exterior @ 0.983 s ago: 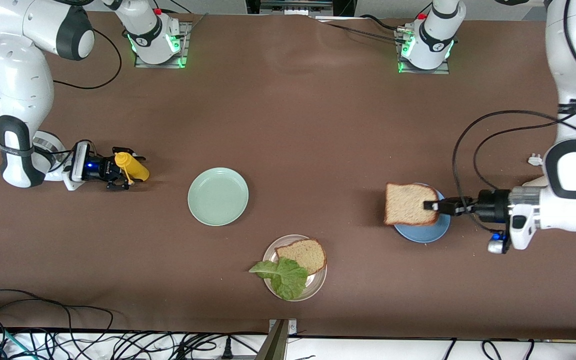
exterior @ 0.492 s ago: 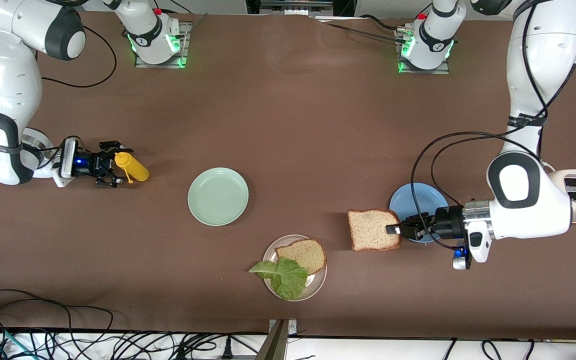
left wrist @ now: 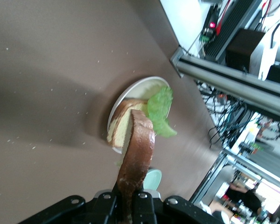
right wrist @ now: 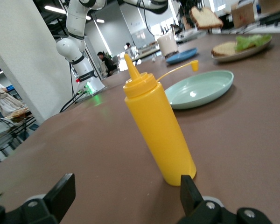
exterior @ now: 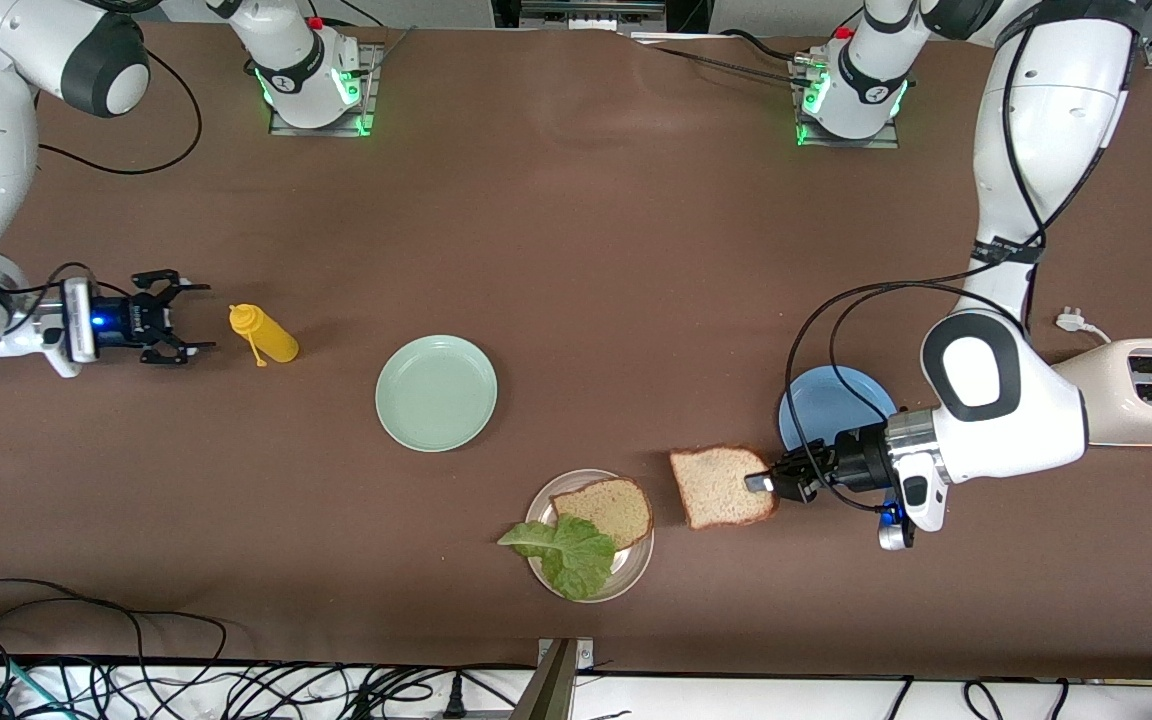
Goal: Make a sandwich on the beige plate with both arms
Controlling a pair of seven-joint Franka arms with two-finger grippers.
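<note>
The sandwich's top slice of bread (exterior: 721, 487), light, soft and easily crushed, is pinched by one crust edge in the left gripper (exterior: 764, 483) beside the beige plate (exterior: 636, 568), while the right gripper (exterior: 179, 320) is spread wide near the yellow bottle (exterior: 266, 335).

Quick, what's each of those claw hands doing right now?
Left gripper: closed, holding a bread slice.
Right gripper: open, empty, beside the yellow bottle.
</note>
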